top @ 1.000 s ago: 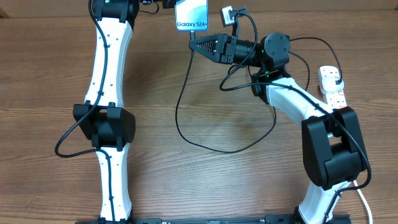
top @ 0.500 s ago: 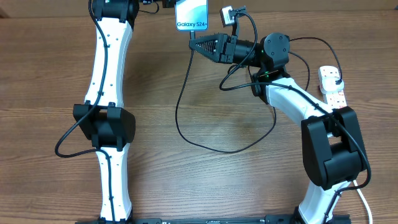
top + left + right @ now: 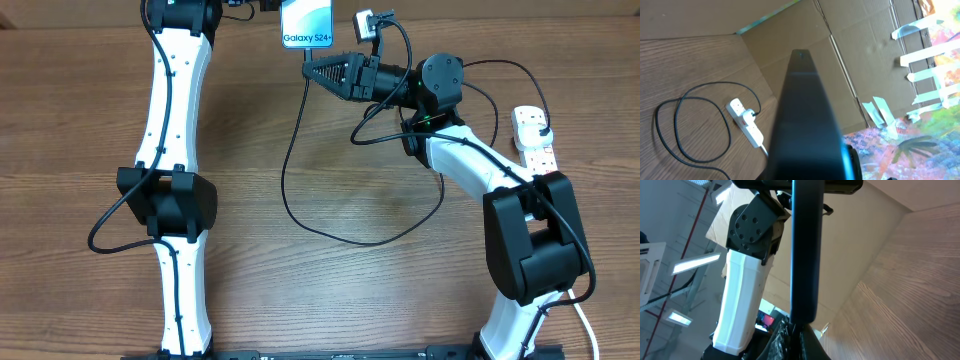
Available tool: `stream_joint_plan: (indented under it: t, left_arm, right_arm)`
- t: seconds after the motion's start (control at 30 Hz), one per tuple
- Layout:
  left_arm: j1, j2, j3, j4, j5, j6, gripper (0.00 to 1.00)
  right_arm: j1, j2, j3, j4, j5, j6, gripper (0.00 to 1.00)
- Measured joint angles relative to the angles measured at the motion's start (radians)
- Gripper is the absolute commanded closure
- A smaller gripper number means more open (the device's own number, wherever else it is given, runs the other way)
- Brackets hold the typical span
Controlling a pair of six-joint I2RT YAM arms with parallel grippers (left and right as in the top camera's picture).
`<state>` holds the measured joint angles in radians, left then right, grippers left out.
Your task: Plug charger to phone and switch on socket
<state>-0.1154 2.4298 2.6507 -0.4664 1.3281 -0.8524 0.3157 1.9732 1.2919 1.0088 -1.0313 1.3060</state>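
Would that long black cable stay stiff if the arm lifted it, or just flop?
Probably floppy: the charger lies in loose curves on the table, trailing from the right gripper. It looks thin, so likely light; a pull would probably drag the whole loop along.

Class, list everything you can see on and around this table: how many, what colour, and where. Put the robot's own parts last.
phone: one, light blue lit screen, far edge of the table, held in the left claw.
charger: one, black, looping over mid-table from the right claw to the socket.
socket: one, white with red marks, right side of the table.
table: one, brown wood, under everything.
arms: two, white and black, left arm and right arm.
left claw: one, black, shut on the phone.
right claw: one, black, shut on the charger at the phone's end.
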Motion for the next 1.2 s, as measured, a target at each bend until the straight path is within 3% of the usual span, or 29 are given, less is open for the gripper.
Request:
stream_joint_plan:
  t: [0.47, 0.6, 0.63, 0.67, 1.2]
  left_arm:
    - [0.0, 0.0, 0.0, 0.003, -0.01, 0.01, 0.96]
    - [-0.001, 0.0, 0.0, -0.011, 0.019, 0.019, 0.96]
    - [-0.003, 0.0, 0.0, -0.014, 0.03, 0.022, 0.96]
    - [-0.009, 0.002, 0.0, -0.014, 0.041, 0.023, 0.96]
    - [0.044, 0.002, 0.0, -0.014, 0.056, 0.025, 0.96]
  right_arm:
    - [0.001, 0.001, -0.002, -0.001, 0.018, 0.0, 0.94]
    - [-0.003, 0.001, -0.002, 0.004, 0.097, 0.002, 0.61]
    - [-0.008, 0.001, -0.002, 0.008, 0.121, 0.008, 0.34]
    - [-0.013, 0.001, -0.002, 0.009, 0.145, 0.005, 0.0]
    - [-0.024, 0.001, -0.002, -0.027, 0.158, 0.003, 0.0]
